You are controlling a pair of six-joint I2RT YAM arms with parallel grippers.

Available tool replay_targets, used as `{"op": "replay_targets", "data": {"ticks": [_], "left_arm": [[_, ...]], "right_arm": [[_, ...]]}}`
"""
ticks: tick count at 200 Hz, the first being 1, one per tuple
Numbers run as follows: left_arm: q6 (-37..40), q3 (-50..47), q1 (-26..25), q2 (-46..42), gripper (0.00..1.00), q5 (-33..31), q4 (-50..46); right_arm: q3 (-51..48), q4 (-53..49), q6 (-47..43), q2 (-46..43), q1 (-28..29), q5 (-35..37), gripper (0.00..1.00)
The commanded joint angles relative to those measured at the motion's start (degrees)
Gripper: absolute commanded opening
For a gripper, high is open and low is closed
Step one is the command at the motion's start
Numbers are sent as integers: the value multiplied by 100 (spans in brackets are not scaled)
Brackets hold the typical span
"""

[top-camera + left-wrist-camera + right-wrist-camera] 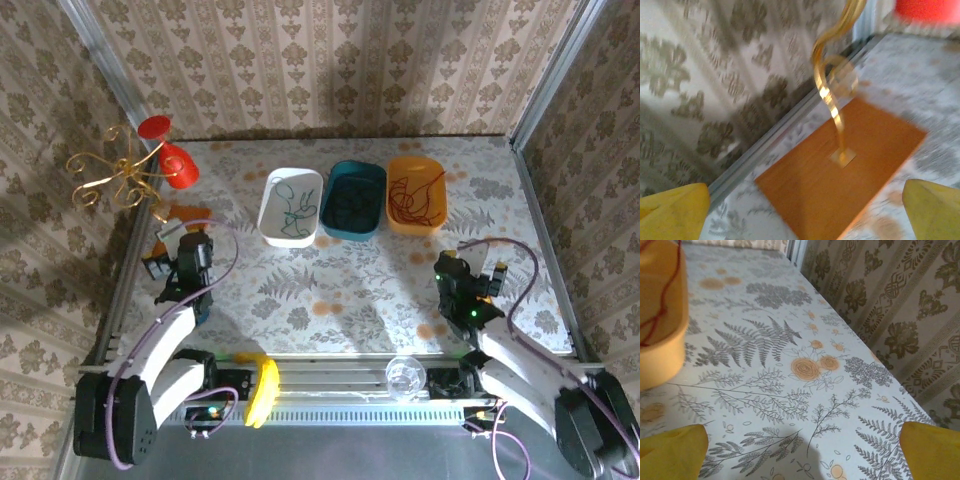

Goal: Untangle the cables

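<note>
Left jaws and right jaws gape released, grasping nothing. Toward twelve o'clock on the worktop point(350, 290) stand three tubs, one cable in each: green cable point(293, 213) in white tub point(268, 205), black cable point(352, 205) in teal tub point(331, 190), red cable point(418, 198) in orange tub point(415, 161).

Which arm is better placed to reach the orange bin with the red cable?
Probably the right. The right claw sits open nearer the orange bin, with that bin and its red cable in its wrist view. The left claw, also open, faces the gold stand.
</note>
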Motion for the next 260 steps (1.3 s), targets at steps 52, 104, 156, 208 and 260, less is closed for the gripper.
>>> {"op": "replay_targets", "data": {"ticks": [52, 104, 156, 208, 260], "left_arm": [[1086, 842, 191, 2703, 100, 1185, 2087], [1866, 980, 226, 3419, 100, 1477, 2980], [1857, -41, 751, 3584, 100, 3322, 4924], [1654, 17, 823, 3411, 100, 3366, 4503], [1708, 12, 825, 3443, 100, 3366, 4603]], "right_arm": [[972, 2630, -1032, 2290, -1017, -1633, 100], [331, 4847, -869, 3051, -1907, -3649, 100], [835, 4124, -1001, 3436, -2048, -4641, 100], [844, 4113, -1007, 3434, -2039, -4627, 100], [855, 4097, -1007, 3448, -2031, -4632, 100]]}}
